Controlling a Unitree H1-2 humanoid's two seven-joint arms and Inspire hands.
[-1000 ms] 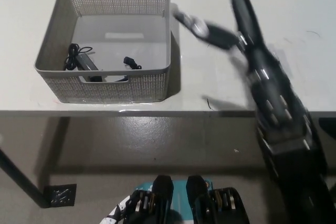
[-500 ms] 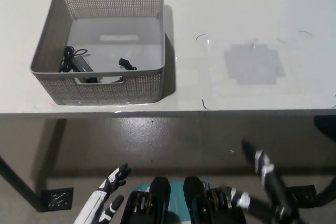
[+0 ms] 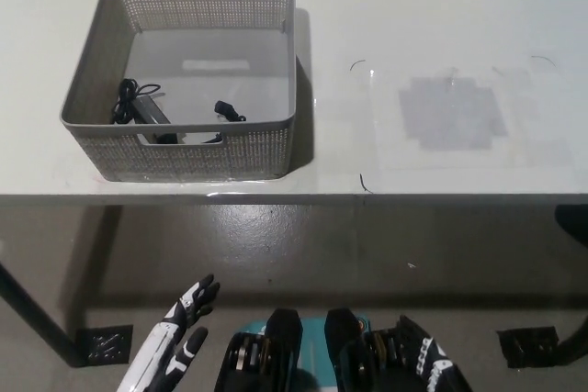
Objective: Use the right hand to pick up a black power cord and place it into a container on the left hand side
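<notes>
The black power cord (image 3: pixel 140 104) lies coiled on the floor of the grey perforated basket (image 3: pixel 193 146), at its near left corner, with a plug end (image 3: pixel 230 112) a little to the right. The basket stands at the left of the white table (image 3: pixel 441 6). My black right hand (image 3: pixel 430 362) hangs low at the bottom of the head view, below the table's front edge and far from the basket, open and holding nothing. At the lower left my white left hand (image 3: pixel 179 341) rests with its fingers spread, also below the table.
A grey taped patch (image 3: pixel 450 115) under a clear sheet marks the table's right half. A dark table leg (image 3: pixel 32 314) slants across the floor at the lower left.
My right arm has pulled back from over the table beside the basket, down to below the front edge. The left hand has shifted a little. The cord has stayed in the basket.
</notes>
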